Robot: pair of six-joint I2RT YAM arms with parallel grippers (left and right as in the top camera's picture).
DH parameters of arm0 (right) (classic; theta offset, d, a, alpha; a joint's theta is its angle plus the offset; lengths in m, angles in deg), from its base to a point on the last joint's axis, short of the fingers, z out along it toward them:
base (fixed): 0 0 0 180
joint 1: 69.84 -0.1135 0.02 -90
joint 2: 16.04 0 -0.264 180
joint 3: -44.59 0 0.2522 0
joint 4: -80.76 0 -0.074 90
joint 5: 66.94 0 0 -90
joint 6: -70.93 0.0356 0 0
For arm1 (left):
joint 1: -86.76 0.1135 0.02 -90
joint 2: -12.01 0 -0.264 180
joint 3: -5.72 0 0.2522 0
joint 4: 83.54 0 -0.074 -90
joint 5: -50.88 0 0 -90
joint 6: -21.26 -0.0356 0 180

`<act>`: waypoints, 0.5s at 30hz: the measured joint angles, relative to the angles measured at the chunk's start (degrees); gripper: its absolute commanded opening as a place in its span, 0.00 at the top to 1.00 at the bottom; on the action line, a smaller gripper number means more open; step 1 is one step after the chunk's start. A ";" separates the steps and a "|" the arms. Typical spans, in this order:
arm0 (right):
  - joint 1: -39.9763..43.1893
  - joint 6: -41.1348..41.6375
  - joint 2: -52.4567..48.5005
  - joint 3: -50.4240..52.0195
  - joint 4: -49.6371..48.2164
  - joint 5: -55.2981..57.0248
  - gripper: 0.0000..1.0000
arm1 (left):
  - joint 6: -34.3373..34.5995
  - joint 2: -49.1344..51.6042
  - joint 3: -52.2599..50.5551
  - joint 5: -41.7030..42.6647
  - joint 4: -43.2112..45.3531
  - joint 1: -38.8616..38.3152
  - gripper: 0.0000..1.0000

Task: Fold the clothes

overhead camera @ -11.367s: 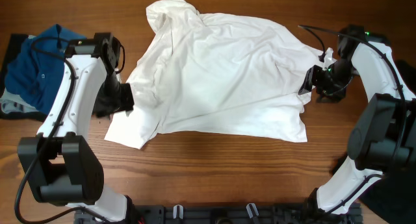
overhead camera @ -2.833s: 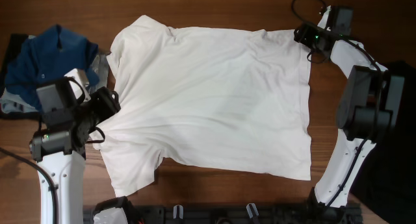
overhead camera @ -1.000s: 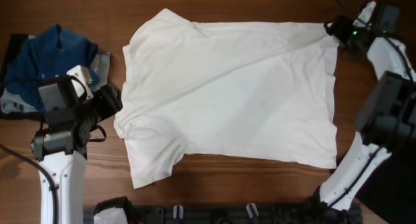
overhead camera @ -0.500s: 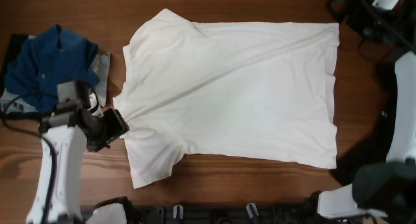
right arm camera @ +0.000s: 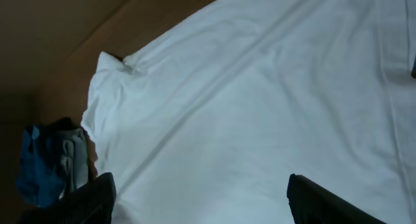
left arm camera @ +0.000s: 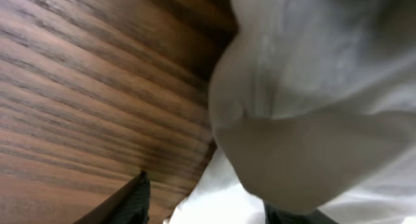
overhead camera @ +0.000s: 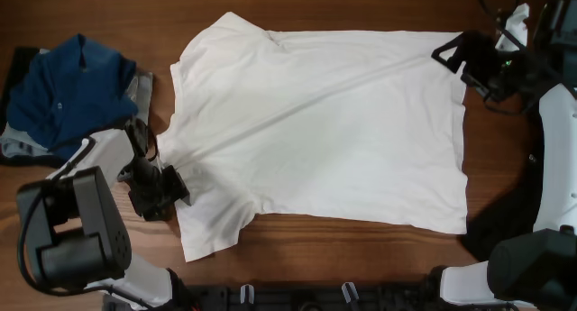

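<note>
The clothes here are a large white shirt (overhead camera: pixel 325 131), spread flat on the wooden table with one short sleeve (overhead camera: pixel 212 225) pointing to the front left. My left gripper (overhead camera: pixel 171 187) sits low at the shirt's left edge beside that sleeve. In the left wrist view its fingers (left arm camera: pixel 133 201) stand apart, and a bunched fold of the shirt (left arm camera: pixel 312 87) lies between them, with bare wood showing beside one finger. My right gripper (overhead camera: pixel 448 55) hovers over the shirt's far right corner. In the right wrist view it (right arm camera: pixel 214 204) is wide open above the shirt (right arm camera: pixel 260 107) and holds nothing.
A heap of blue cloth (overhead camera: pixel 72 90) with some grey under it lies at the table's left edge, and it also shows in the right wrist view (right arm camera: pixel 45 165). Bare wood (overhead camera: pixel 361 257) runs along the front of the shirt.
My left gripper has moved in to the shirt's left edge by the sleeve, and its jaws have narrowed. My right gripper has come back from beyond the far right corner to above it. The shirt lies as before.
</note>
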State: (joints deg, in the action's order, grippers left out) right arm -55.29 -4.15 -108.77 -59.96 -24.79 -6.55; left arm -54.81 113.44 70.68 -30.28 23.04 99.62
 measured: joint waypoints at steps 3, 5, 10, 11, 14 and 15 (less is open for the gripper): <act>-0.02 0.02 0.00 1.22 -0.07 1.25 0.14 | -0.09 0.17 0.15 0.00 0.07 -0.02 0.75; -0.02 0.00 0.00 2.47 -0.07 2.36 0.13 | -0.72 0.22 0.15 0.07 0.13 -0.02 0.87; 0.00 0.55 0.00 7.54 -1.46 4.31 0.11 | -2.34 0.26 0.20 2.54 0.74 -0.07 0.96; 0.00 0.79 0.00 8.00 -1.62 4.48 0.11 | -2.78 0.26 0.20 3.30 0.87 -0.07 0.96; 0.13 1.70 -0.02 13.53 -3.48 5.95 0.11 | -3.39 0.26 0.20 4.92 1.20 -0.13 0.96; 0.26 1.92 -0.04 14.78 -3.87 6.12 0.11 | -3.48 0.24 0.20 5.20 1.14 -0.17 0.96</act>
State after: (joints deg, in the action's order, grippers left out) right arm -55.03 -2.23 -108.81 -45.18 -28.66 -0.43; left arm -58.28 113.68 70.87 -25.08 24.18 99.45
